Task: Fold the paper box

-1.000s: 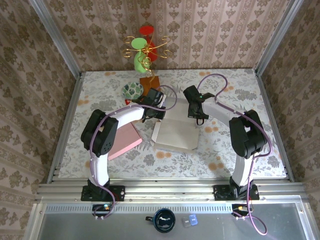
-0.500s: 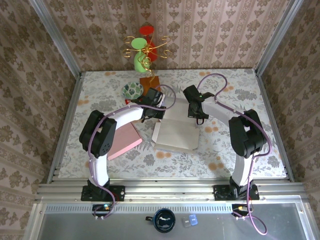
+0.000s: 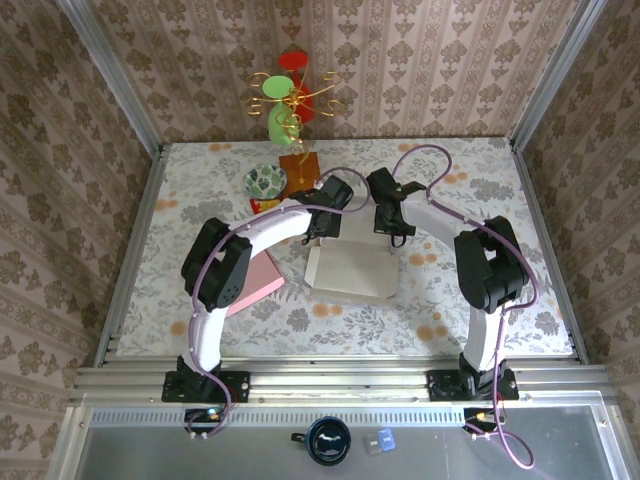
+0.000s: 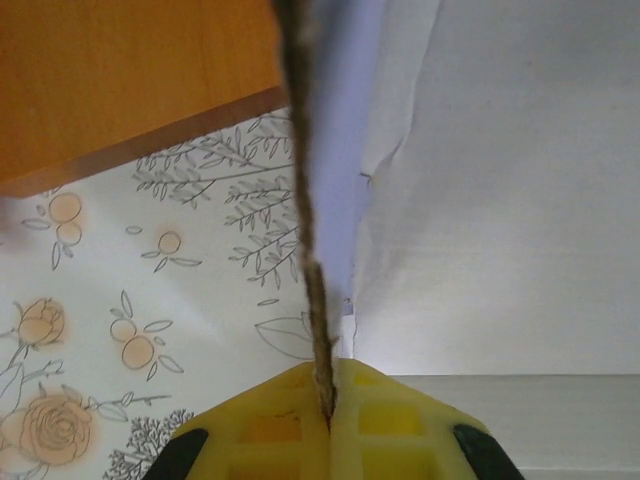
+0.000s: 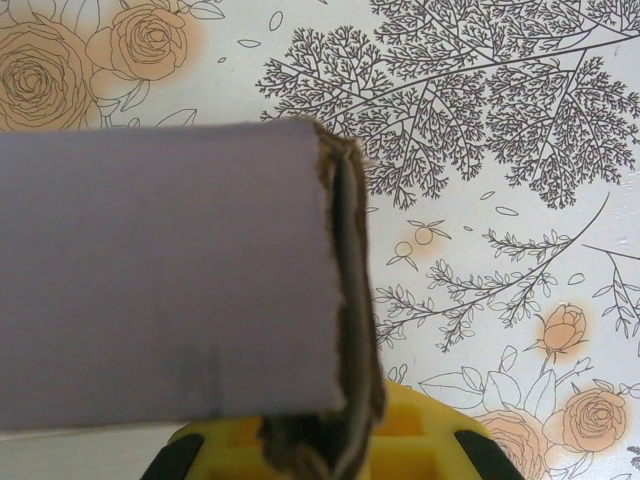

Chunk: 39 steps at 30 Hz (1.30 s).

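Observation:
The paper box point(image 3: 350, 268) is a partly folded pale cardboard blank lying mid-table. My left gripper point(image 3: 319, 230) is at its far left corner. In the left wrist view the yellow fingers point(image 4: 290, 425) are shut on the brown edge of an upright flap point(image 4: 306, 210), with the white box panel point(image 4: 500, 200) to its right. My right gripper point(image 3: 391, 229) is at the far right corner. In the right wrist view it point(image 5: 338, 445) is shut on a folded, doubled flap point(image 5: 160, 320) raised over the floral table.
A pink pad point(image 3: 258, 279) lies left of the box. Behind it are a patterned dish point(image 3: 264, 180) and an orange wooden base point(image 3: 299, 165) carrying a wire stand with green and red pieces point(image 3: 287, 100). That base point(image 4: 120, 80) is close beyond the left fingers.
The left arm swung right toward the box's far left corner and its jaws closed on the flap. The right arm stayed put.

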Each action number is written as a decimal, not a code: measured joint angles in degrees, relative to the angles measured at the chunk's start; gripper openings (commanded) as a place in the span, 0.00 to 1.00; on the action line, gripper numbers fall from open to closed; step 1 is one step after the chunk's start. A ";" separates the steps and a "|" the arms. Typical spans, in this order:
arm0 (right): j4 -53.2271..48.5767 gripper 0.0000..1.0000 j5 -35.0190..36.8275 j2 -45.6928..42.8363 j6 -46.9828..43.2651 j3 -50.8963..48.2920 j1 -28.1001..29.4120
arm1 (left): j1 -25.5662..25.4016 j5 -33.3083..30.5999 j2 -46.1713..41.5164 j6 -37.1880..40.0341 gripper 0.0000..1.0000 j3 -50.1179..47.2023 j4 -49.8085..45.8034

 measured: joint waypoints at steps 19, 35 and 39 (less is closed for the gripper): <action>-1.27 0.00 -1.05 1.36 -1.88 1.92 -0.37 | 5.18 9.01 0.31 7.23 0.21 1.99 3.23; -1.53 0.00 -1.29 1.73 -2.69 2.51 -0.44 | 5.53 10.29 2.21 9.64 0.11 3.56 4.28; -1.53 0.00 -1.33 1.73 -2.69 2.51 -0.44 | 5.16 8.98 2.21 9.73 0.04 3.56 4.07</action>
